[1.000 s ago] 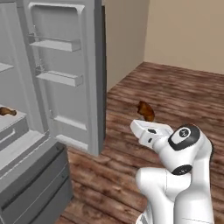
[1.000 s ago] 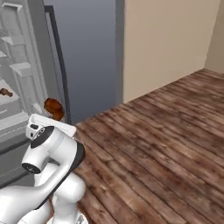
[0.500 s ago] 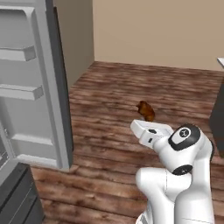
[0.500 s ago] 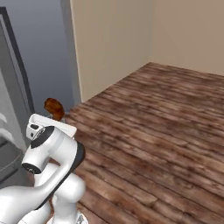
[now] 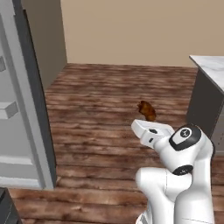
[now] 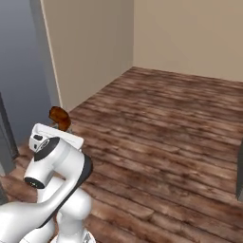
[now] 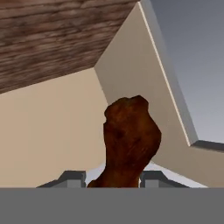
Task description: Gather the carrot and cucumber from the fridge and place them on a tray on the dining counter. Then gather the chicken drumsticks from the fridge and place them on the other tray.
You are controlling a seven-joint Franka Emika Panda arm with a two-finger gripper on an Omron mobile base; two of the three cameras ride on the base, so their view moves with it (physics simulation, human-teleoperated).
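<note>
Drumstick (image 5: 147,110) position: clamped in the gripper (image 5: 148,117), carried in the air above the wood floor (image 5: 109,109), clear of any support. In the left base view, the fridge door (image 5: 22,109) stands open at the left edge, with a shelf ledge showing on its inner face. Right of the door lies bare floor, reaching back to the beige wall (image 5: 131,30). The drumstick, brown and lumpy, projects past the white hand near the middle of the floor. The counter (image 5: 210,70), with a pale marbled top and a dark side panel, occupies the right edge.

In the right base view, the grey fridge side (image 6: 23,71) fills the left edge. The drumstick (image 6: 60,116) sits just beyond the hand, in front of the beige wall (image 6: 90,47). Floor (image 6: 166,133) extends to the right, to the room corner.

In the hand view, the drumstick (image 7: 130,140) rises between the two fingertips (image 7: 72,178), which press against its lower end on both sides. Floor planks (image 7: 52,30) appear in the upper left corner of this rolled view, and a grey panel (image 7: 192,65) in the upper right.
</note>
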